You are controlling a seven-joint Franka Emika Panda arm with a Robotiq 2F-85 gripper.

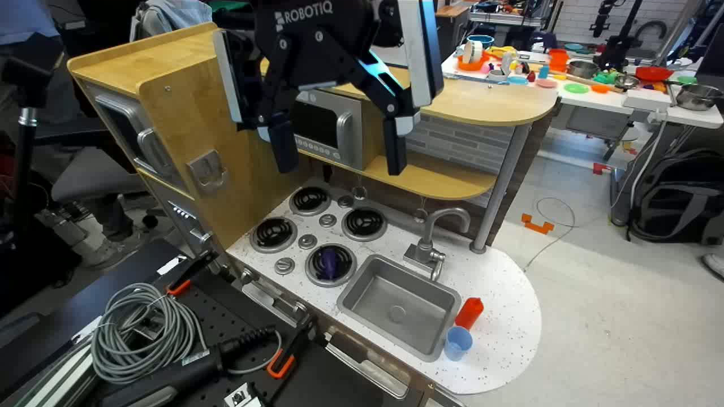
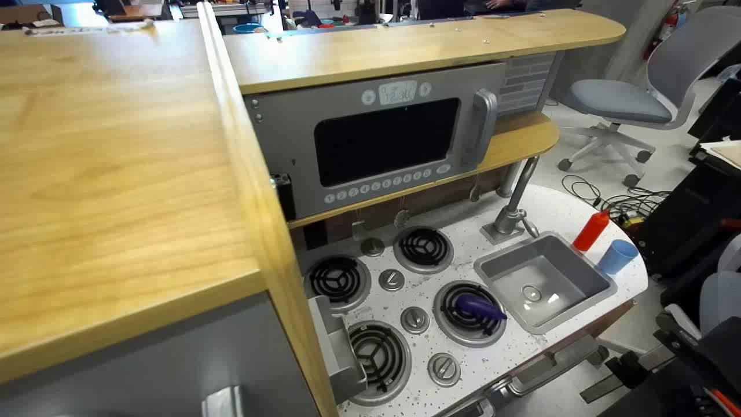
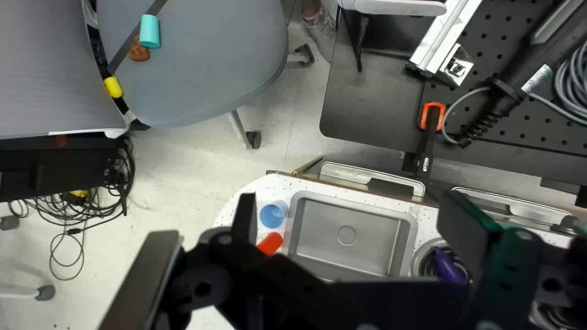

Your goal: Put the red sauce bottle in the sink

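Note:
The red sauce bottle [image 1: 469, 314] stands upright on the white countertop beside the sink, next to a blue cup. It also shows in an exterior view [image 2: 590, 231] and, partly hidden behind a finger, in the wrist view [image 3: 270, 243]. The sink [image 1: 390, 302] is a grey rectangular basin with nothing in it. It also shows in an exterior view [image 2: 535, 275] and the wrist view [image 3: 367, 233]. My gripper [image 1: 340, 160] is open and empty, high above the countertop. In the wrist view its fingers [image 3: 351, 213] are wide apart, one overlapping the bottle, one near the burner.
The blue cup [image 1: 458, 343] stands close to the bottle and the sink rim. A faucet [image 1: 432, 237] rises behind the sink. A purple object [image 1: 331, 263] lies on a burner. A wooden shelf with a microwave [image 2: 382, 139] and a grey post [image 1: 500, 186] stand behind.

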